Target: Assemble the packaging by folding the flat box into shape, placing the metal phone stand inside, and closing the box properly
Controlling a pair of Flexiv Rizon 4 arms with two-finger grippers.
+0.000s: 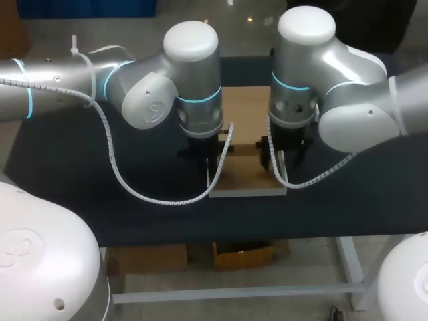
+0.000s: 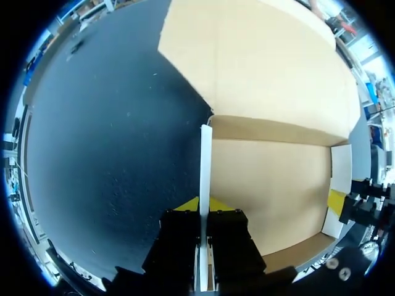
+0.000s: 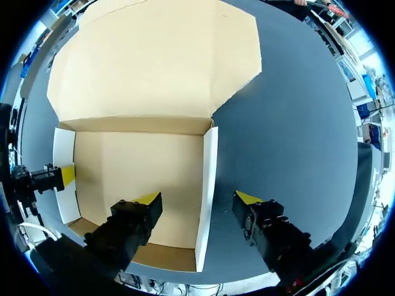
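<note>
The box (image 3: 142, 176) is light, bendy card, so my left claw (image 2: 202, 213) pinches its left wall (image 2: 205, 163) low down, while my right claw (image 3: 199, 198), spread, straddles the right wall (image 3: 208, 166).

Our head camera looks down from above and behind; our wrist cameras hover close over the same box (image 2: 271, 185)

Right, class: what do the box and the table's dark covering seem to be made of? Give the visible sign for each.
Box: likely cardboard, matte tan panels with white side walls; it holds sharp creases and its raised wall shows a thin flat edge.
Table covering: perhaps a dark matte cloth or mat; faint speckle, no shine, weave not discernible.
</note>
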